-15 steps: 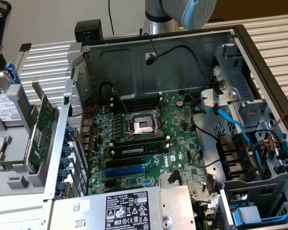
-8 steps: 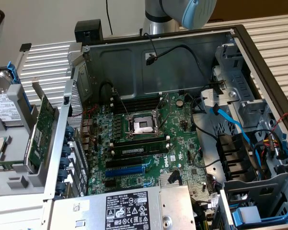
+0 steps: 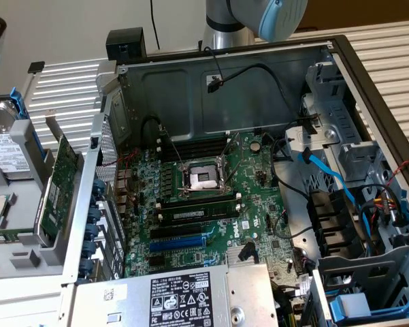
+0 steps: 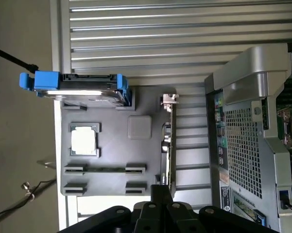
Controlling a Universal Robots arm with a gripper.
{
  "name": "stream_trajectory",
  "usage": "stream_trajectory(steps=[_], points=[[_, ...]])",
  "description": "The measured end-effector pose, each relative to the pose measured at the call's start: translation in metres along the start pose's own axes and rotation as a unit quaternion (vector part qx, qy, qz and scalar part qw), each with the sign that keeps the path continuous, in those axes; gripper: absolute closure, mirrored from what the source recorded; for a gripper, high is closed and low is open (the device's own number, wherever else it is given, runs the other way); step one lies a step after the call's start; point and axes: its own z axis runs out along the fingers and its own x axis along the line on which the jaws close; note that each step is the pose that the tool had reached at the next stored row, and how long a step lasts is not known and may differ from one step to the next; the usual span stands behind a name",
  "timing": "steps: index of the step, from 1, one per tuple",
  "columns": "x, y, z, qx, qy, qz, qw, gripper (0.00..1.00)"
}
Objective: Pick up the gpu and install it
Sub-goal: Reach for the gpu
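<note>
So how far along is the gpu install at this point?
Done: nothing shows yet. The gpu stands on edge in the tray beside the case, and the board's blue slot is empty. In hand: the pincer is shut, holding nothing, above the tray in line with the gpu. Left: the pick-up and the install.

White lettering [image 3: 235,233] printed sideways on the green motherboard [image 3: 258,197] is read as "DELL". A black label [image 3: 180,300] on the silver power supply [image 3: 252,286] is covered in white fine print and certification marks, only some of which can be made out. A white label [image 3: 3,150] on the hard drive [image 3: 20,165], at the exterior view's left, is illegible.
</note>
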Motion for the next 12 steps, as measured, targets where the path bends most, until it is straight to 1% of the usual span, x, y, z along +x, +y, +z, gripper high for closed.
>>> stream_trajectory(steps=[7, 10, 11, 12], points=[[0.0, 0.0, 0.0, 0.0, 0.0, 0.0, 1.0, 0.89], [0.0001, 0.0, 0.0, 0.0, 0.0, 0.0, 1.0, 0.7], [0.0002, 0.0, 0.0, 0.0, 0.0, 0.0, 1.0, 0.7], [0.0001, 0.0, 0.0, 0.0, 0.0, 0.0, 1.0, 0.64]])
